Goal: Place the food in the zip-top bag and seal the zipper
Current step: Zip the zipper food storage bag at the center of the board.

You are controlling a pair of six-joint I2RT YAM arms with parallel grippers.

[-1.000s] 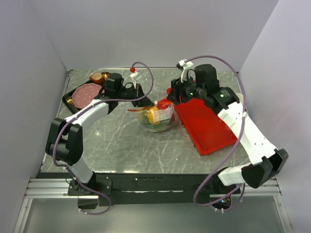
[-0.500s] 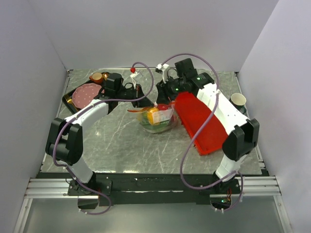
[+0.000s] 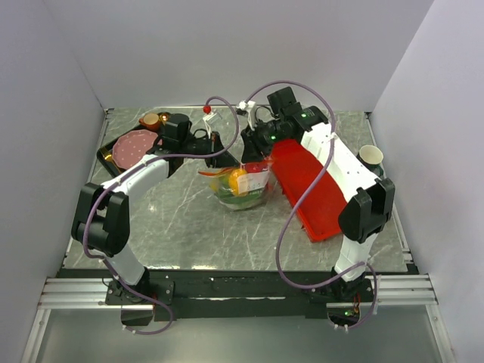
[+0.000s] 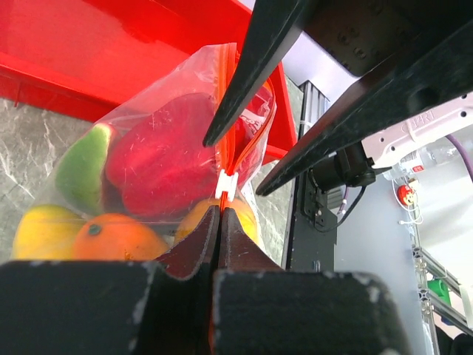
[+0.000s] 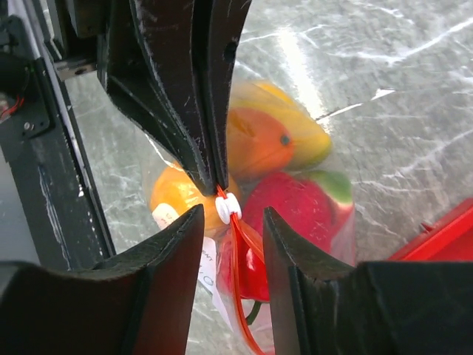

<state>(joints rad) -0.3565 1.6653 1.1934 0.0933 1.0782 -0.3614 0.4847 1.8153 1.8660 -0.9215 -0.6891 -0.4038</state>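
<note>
Orange-red zipper point(image 4: 233, 155) is pinched in the clamped left gripper point(image 4: 220, 214), apparently to hold the zip-top bag point(image 3: 246, 189) upright and its mouth taut at mid-desk point(image 3: 189, 219), just left of the red tray point(image 3: 318, 193). All the food point(image 5: 273, 144) I can see is inside. The right gripper point(image 5: 231, 216), jaws parted, straddles the white slider point(image 5: 228, 207), probably about to draw it along.

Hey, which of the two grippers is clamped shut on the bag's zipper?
The left gripper: it is pinched shut on the zipper right by the white slider. The right gripper is open, straddling it.
</note>
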